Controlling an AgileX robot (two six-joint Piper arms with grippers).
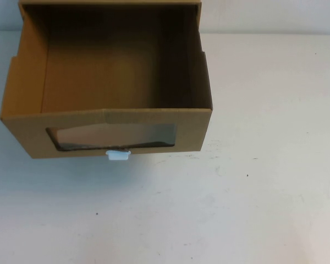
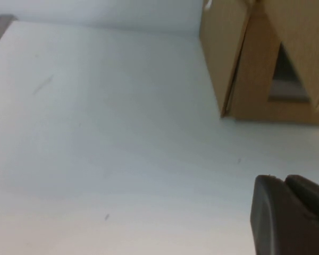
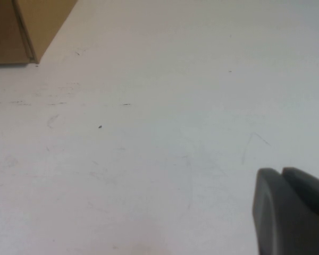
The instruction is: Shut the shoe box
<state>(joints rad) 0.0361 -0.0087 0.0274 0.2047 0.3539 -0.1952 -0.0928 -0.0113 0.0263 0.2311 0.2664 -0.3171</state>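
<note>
1. Box sits on the white bench at the far left-centre of the high view, its drawer pulled out toward the robot so the bare brown inside is open from above.
2. The drawer's front panel faces the robot, with a clear window in it and a small white tab just below the window at the bottom edge.
3. Only the high view shows the open top, the window face-on and the tab; it shows neither arm.
4. The left wrist view catches the box from the side: a corner where the drawer meets the outer sleeve, and a slanted sliver of the window. The left tool appears as a dark shape at the picture's edge, above bare bench, well apart from the box and holding nothing; whether it is parted cannot be told.
5. The right wrist view shows only a lower corner of the box and scuffed bench. The right tool is likewise a dark shape at the edge, clear of the box and empty-handed; its opening cannot be told.
</note>
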